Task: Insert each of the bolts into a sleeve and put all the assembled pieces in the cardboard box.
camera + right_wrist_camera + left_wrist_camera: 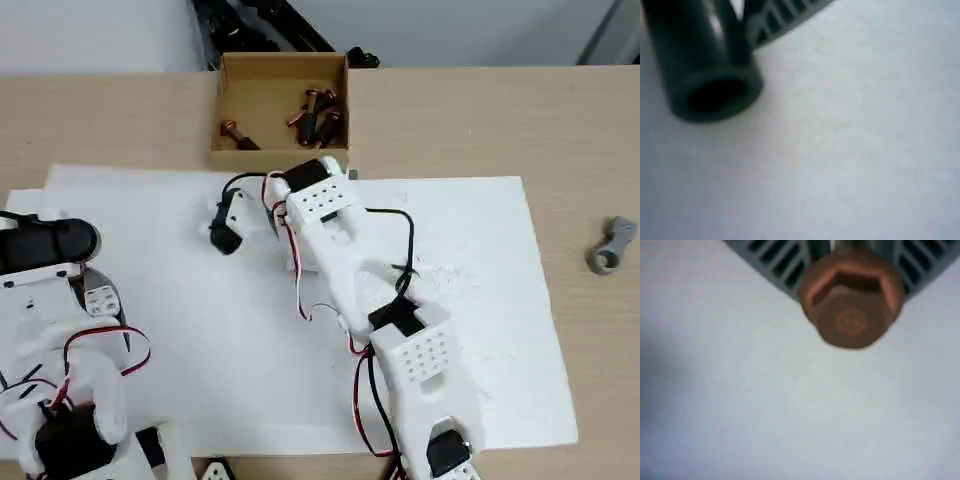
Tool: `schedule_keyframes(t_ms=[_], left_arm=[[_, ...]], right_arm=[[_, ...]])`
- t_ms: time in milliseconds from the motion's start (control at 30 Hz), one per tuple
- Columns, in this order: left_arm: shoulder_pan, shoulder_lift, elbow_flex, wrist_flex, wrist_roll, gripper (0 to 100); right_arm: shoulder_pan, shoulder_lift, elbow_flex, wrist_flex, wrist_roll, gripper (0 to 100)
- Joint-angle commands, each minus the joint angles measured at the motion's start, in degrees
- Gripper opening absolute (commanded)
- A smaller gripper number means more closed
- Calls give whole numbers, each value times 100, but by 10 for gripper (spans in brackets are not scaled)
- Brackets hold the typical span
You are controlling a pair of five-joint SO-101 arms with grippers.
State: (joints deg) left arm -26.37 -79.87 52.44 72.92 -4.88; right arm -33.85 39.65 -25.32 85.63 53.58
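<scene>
A copper bolt (pixel 852 302) with a hexagonal head is clamped in my left gripper (pixel 98 297), head outward, just above the white sheet; a ribbed grey pad (pixel 775 265) shows beside it. My left arm is at the sheet's left side. My right gripper (pixel 226 228) is shut on a dark sleeve (pixel 710 75) whose open bore faces the camera, low over the sheet. It hangs a short way in front of the cardboard box (pixel 282 70), which holds several copper-and-black assembled pieces (pixel 318 115). The two grippers are well apart.
A white sheet (pixel 200 340) covers most of the wooden table (pixel 480 120). A small grey part (pixel 611 245) lies on the bare wood at the far right. The right arm's body and cables (pixel 340 250) stretch across the sheet's middle.
</scene>
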Motion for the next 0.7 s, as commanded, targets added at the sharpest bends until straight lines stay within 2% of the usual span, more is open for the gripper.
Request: schedule_keyframes(t_ms=[0,133,300,533,667], left_arm=[[-26,35,-40,-149,-44,5],[-26,35,-40,-149,-44,5],[-26,35,-48,-149,-44,5],[-26,26,-66,-149,-44,5],[-26,26,-75,-149,-44,5]], right_arm=[[-611,338,35,101,-79,125],[-576,330,35,92,-404,113],[-479,286,0,40,-607,2],[303,171,-580,66,-1301,6],[611,-365,-747,145,-1345,6]])
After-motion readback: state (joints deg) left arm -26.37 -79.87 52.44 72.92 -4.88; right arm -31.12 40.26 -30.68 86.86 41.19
